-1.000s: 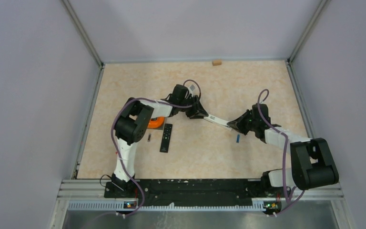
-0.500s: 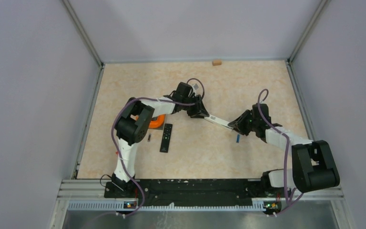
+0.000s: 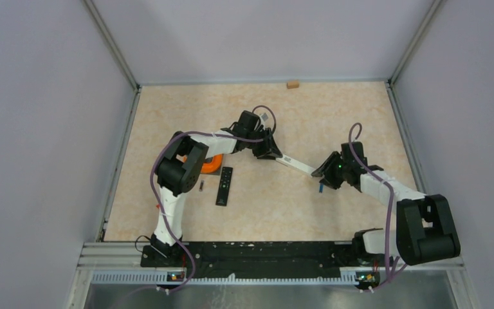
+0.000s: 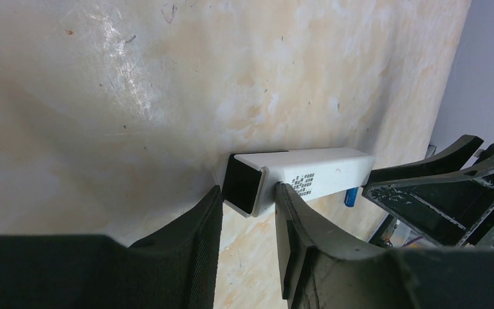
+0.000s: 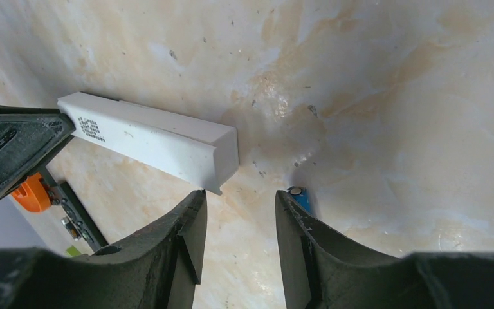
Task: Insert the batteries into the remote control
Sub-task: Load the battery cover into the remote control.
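A slim white remote control [image 3: 294,164] stretches between the two arms, and the hollow dark end of the remote control [image 4: 299,177] faces the left wrist camera. My left gripper [image 3: 274,154] is shut on that end, a fingertip pressed against each side [image 4: 247,194]. My right gripper [image 3: 322,174] is open, just short of the other end of the remote control [image 5: 157,138]; nothing lies between its jaws [image 5: 239,198]. A blue battery [image 3: 321,187] lies on the table beside the right fingertip [image 5: 300,196]. A small dark battery [image 3: 201,187] lies near the left arm.
A black remote [image 3: 224,186] lies on the table right of the dark battery. An orange object [image 3: 213,165] sits partly under the left arm. A small tan block [image 3: 292,84] rests by the back wall. Walls enclose the beige tabletop [image 3: 264,212] on three sides.
My right gripper has opened beside the white remote's end and backed off slightly to the right. The left gripper keeps its hold on the other end.
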Available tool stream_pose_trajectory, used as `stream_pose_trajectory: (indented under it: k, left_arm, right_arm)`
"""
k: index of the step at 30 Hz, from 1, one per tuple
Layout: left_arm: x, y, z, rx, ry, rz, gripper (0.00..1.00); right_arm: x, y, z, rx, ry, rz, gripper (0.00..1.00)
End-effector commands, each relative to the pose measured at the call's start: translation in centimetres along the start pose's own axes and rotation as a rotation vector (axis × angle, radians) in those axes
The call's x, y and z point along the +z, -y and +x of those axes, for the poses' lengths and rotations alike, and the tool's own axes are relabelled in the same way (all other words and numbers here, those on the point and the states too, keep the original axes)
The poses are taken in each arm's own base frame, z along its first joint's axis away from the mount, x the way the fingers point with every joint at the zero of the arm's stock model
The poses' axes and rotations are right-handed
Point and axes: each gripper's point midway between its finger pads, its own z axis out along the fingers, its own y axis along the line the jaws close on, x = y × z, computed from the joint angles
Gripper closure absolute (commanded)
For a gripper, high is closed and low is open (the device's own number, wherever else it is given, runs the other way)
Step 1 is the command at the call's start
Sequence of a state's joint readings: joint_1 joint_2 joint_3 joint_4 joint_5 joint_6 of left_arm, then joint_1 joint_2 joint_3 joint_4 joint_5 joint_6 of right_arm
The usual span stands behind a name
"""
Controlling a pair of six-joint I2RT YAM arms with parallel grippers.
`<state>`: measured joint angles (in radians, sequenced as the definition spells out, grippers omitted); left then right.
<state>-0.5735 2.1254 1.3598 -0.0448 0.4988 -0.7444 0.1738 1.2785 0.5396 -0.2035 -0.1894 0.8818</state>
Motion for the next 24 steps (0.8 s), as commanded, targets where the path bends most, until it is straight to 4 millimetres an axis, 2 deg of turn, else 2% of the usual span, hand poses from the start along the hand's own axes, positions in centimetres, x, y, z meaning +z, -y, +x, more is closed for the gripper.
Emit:
stream_pose_trajectory:
  k: [1, 6, 8, 12, 19, 24]
  left_arm:
    - [1.3, -8.3, 5.5, -0.047, -0.132, -0.276, 0.62]
    - [1.3, -8.3, 5.6, -0.047, -0.133, -0.276, 0.63]
    - [1.4, -8.3, 5.6, -0.048, -0.133, -0.272, 0.64]
    - [1.5, -8.1, 5.5, -0.055, -0.133, -0.262, 0.68]
    - [1.6, -7.9, 5.8, -0.059, -0.142, -0.244, 0.72]
    - [1.8, -7.7, 6.0, -0.069, -0.15, -0.223, 0.75]
  right_arm:
    - [0.3, -1.4, -0.8, -0.033, 0.013, -0.059, 0.55]
    - [0.0, -3.1, -1.5, -0.054, 0.043, -0.137, 0.51]
    - [0.0, -3.3, -1.9, -0.056, 0.054, -0.132, 0.48]
    - [0.8, -2.9, -2.0, -0.051, 0.045, -0.105, 0.48]
    - [2.1, -0.7, -1.3, -0.034, 0.02, -0.023, 0.76]
    - [2.7, 0.3, -0.9, -0.034, 0.015, 0.008, 0.81]
